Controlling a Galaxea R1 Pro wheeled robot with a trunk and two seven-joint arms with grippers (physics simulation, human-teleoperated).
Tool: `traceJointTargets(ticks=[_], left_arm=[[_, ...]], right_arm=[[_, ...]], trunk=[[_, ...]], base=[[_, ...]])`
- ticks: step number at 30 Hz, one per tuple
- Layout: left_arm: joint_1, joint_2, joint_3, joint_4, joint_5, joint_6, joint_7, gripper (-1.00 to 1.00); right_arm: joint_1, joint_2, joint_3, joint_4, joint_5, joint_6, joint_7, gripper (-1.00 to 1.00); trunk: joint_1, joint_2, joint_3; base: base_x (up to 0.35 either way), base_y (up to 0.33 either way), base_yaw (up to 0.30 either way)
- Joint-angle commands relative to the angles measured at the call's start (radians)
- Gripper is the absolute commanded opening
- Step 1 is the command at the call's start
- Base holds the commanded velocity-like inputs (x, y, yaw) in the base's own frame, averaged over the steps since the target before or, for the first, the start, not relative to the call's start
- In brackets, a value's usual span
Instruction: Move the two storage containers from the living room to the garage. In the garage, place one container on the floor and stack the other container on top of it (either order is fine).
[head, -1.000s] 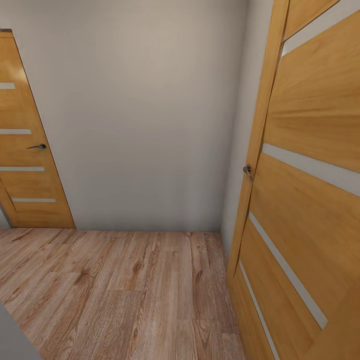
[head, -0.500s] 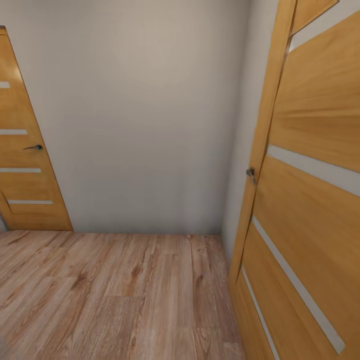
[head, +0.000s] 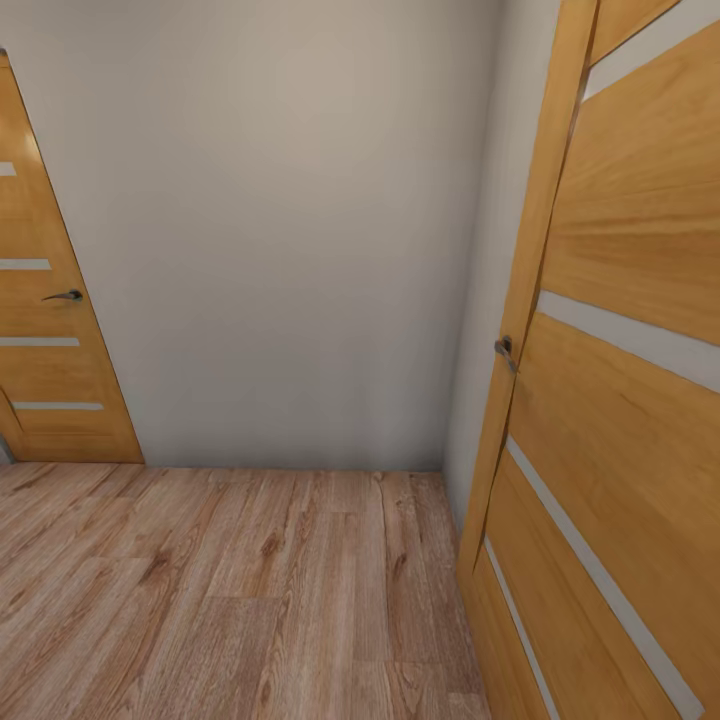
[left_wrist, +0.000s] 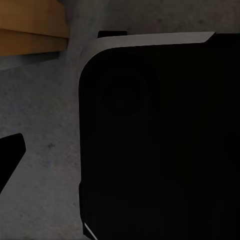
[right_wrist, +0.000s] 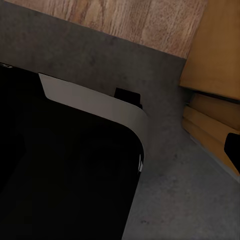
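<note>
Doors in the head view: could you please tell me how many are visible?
2. One door stands shut at the far left against the white wall; the other door is close by on the right. Others may lie outside the frame.

Honey-wood doors (head: 640, 400) satin; plank flooring (head: 230, 590) matt, grained; wall (head: 280, 230) smooth

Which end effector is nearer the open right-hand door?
Right, probably. The open door stands at the head view's right, and honey wood sits close in the right wrist view; the left wrist view's wood lies beyond the robot's base.
</note>
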Motion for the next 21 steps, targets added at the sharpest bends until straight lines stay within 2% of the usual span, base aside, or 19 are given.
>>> traceJointTargets(ticks=[1,21], left_arm=[[0.000,0.000,0.001,0.000,0.001,-0.002,-0.001,1.00],[0.000,0.000,0.001,0.000,0.002,-0.002,-0.001,1.00]], right_arm=[[-0.001,0.000,0.006,0.003,-0.011,-0.006,0.006,1.00],[-0.001,-0.001,0.006,0.003,-0.010,-0.006,0.006,1.00]], trunk=[[0.000,0.000,-0.001],[0.000,0.000,-0.001]], base=[[0.000,0.000,0.000],[0.000,0.000,0.000]])
